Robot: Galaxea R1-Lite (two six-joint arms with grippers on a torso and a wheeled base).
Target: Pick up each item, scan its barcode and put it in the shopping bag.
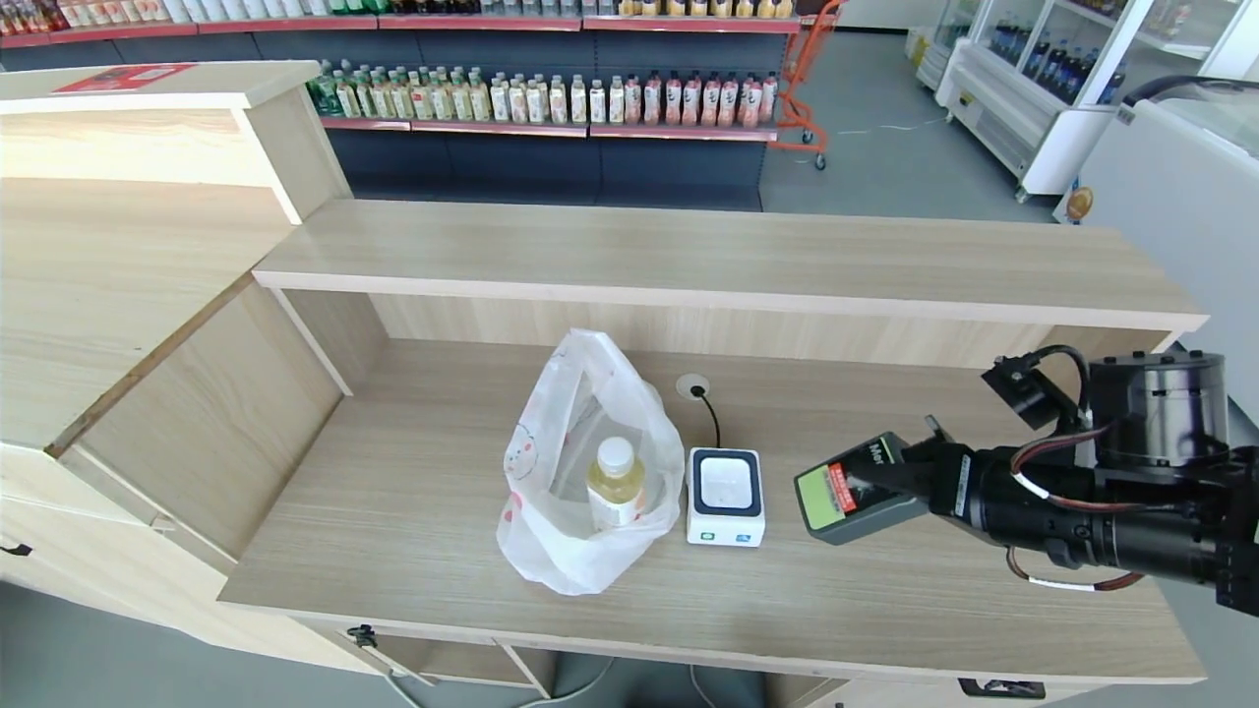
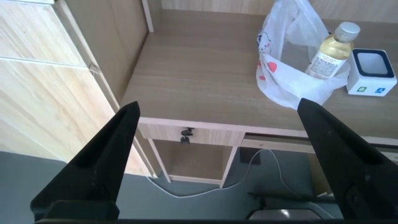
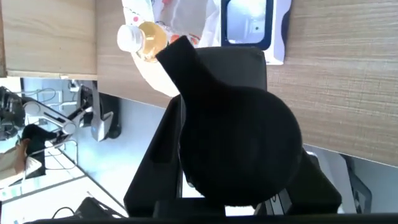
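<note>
My right gripper (image 1: 890, 479) is shut on a dark grey box with a green and red label (image 1: 848, 489), held above the counter just right of the white barcode scanner (image 1: 726, 495). In the right wrist view the box (image 3: 239, 134) hides the fingers, with the scanner (image 3: 252, 26) beyond it. A white plastic shopping bag (image 1: 580, 462) stands left of the scanner with a yellow drink bottle (image 1: 616, 482) upright inside it. My left gripper (image 2: 217, 155) hangs open off the counter's front left, looking at the bag (image 2: 292, 68) and bottle (image 2: 331, 53).
The wooden counter (image 1: 433, 492) has a raised shelf (image 1: 718, 261) behind and a tall side panel (image 1: 197, 413) on the left. A cable runs from the scanner to a grommet (image 1: 692, 385). Drink shelves and freezers stand beyond.
</note>
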